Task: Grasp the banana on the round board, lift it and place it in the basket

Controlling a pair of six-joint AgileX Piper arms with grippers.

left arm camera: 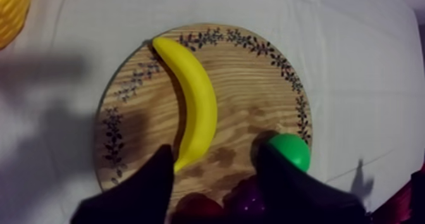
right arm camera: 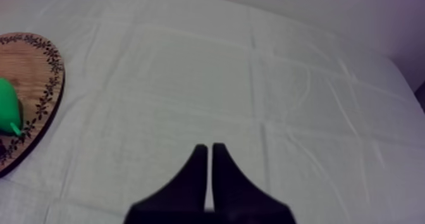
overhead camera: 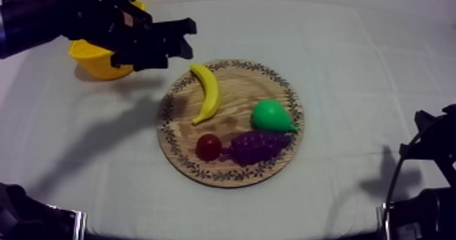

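Yellow banana (overhead camera: 207, 93) on board (overhead camera: 239, 110); basket (overhead camera: 95, 61) apart

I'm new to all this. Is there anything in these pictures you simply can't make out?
- The inside of the yellow basket: in the top view, the left arm lies across it.
- The small red fruit and the grapes: in the left wrist view, mostly behind the fingers of the left tool.
- The pear and the wooden board: in the right wrist view, cut off by the picture's edge.

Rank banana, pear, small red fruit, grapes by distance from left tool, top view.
1. banana, upper left of the board, just by the left tool.
2. small red fruit, lower edge.
3. pear, right side.
4. grapes, lower right, farthest.
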